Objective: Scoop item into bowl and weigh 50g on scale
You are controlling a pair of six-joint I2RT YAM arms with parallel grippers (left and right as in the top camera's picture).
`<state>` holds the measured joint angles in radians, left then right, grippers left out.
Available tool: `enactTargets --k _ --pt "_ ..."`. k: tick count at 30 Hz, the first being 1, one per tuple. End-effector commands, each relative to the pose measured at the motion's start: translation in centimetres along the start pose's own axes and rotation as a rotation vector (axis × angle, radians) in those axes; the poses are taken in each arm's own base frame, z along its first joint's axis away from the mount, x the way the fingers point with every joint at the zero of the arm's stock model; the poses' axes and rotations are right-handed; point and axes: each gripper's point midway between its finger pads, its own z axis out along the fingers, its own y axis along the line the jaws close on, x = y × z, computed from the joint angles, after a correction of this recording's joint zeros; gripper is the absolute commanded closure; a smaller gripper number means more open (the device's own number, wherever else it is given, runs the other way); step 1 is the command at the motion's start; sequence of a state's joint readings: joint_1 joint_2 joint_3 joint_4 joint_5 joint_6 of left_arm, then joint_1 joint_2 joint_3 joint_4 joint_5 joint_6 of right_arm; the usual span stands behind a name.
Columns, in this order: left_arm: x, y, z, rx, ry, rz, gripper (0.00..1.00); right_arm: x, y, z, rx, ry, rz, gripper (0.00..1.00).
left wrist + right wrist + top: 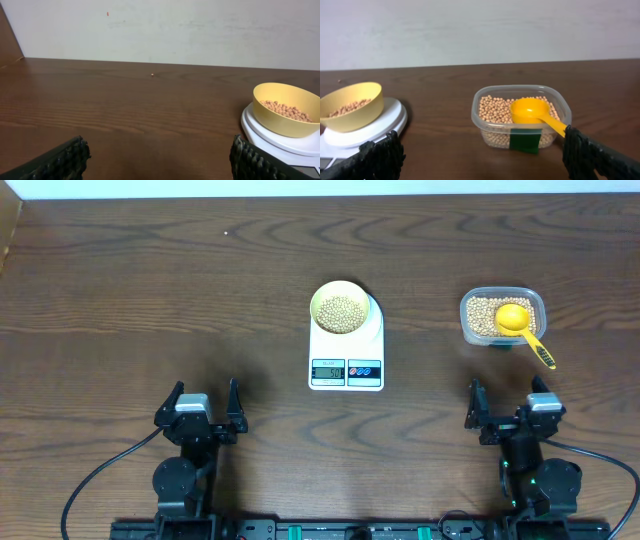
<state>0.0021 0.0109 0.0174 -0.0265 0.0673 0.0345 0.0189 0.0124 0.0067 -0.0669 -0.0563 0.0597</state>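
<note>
Dark brown wooden table, seen from overhead and from both wrists. Two black robot arms are shown at its near edge, well apart. The left hand is spread wide and nothing is held in it; its ribbed black fingers are seen at the lower corners of the left wrist view. The right hand is likewise spread wide and nothing is held in it.

A white flat digital kitchen scale is placed at the table's centre, between the two arms and farther out. Its small grey display faces the arms, with the red and blue buttons just beside it; the digits are too small to be read with certainty.

A clear rounded-rectangular plastic tub is set to the right of the scale, apart from it.

The small round pale yellow plastic bowl is seated upright on the scale's round platform.

A bright yellow long-handled measuring scoop is laid in the tub, its handle projecting over the near rim.

Tiny round beige-tan beans are held in the bowl as a shallow layer; more are contained in the tub.
</note>
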Motion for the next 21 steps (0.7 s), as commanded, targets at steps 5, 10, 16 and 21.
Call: enactTargets --k 5,10,16,21 --pt "1.5 0.11 0.05 -0.003 0.048 0.016 0.08 0.1 1.15 -0.04 -0.048 0.0 -0.082 0.01" --pt "1.5 0.11 0.05 -0.003 0.048 0.016 0.08 0.1 1.02 -0.04 -0.041 0.001 -0.06 0.01" --pt "1.5 0.11 0.05 -0.003 0.048 0.016 0.08 0.12 0.94 -0.03 -0.036 0.001 -0.06 0.01" --pt "1.5 0.11 0.05 -0.003 0.048 0.016 0.08 0.1 0.95 -0.03 -0.037 0.001 -0.06 0.01"
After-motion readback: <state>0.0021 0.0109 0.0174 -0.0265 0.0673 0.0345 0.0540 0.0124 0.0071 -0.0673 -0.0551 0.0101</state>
